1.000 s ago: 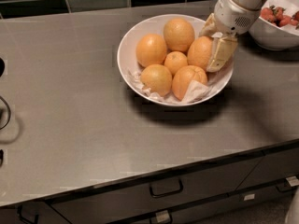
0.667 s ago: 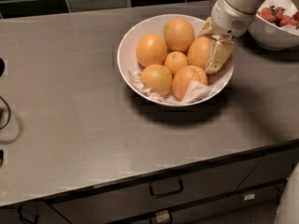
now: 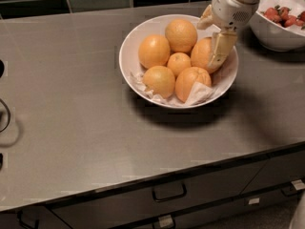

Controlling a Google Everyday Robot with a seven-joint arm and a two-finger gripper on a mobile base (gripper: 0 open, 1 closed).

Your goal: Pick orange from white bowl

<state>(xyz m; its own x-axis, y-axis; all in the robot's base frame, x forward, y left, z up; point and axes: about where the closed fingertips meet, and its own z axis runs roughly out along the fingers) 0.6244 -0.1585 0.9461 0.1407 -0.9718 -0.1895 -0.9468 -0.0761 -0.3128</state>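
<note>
The white bowl (image 3: pixel 125 56), lined with crumpled white paper, sits on the grey counter and holds several oranges. The orange (image 3: pixel 199 56) at the bowl's right side is large and round and rests in the bowl. My gripper (image 3: pixel 210 44) reaches in from the upper right and is open. One pale finger (image 3: pixel 221 46) lies against the orange's right front and the other (image 3: pixel 206 20) is behind it, so the orange sits between them. A smaller orange (image 3: pixel 179 62) lies in the middle of the bowl.
A second white bowl (image 3: pixel 276 37) with red strawberries stands at the far right, close behind my arm. A dark tiled wall runs along the back. The counter's front edge lies above drawers (image 3: pixel 169 193). A stove part shows at the left edge.
My gripper has shifted slightly left and back over the right-hand orange. The oranges and the bowl have not moved.
</note>
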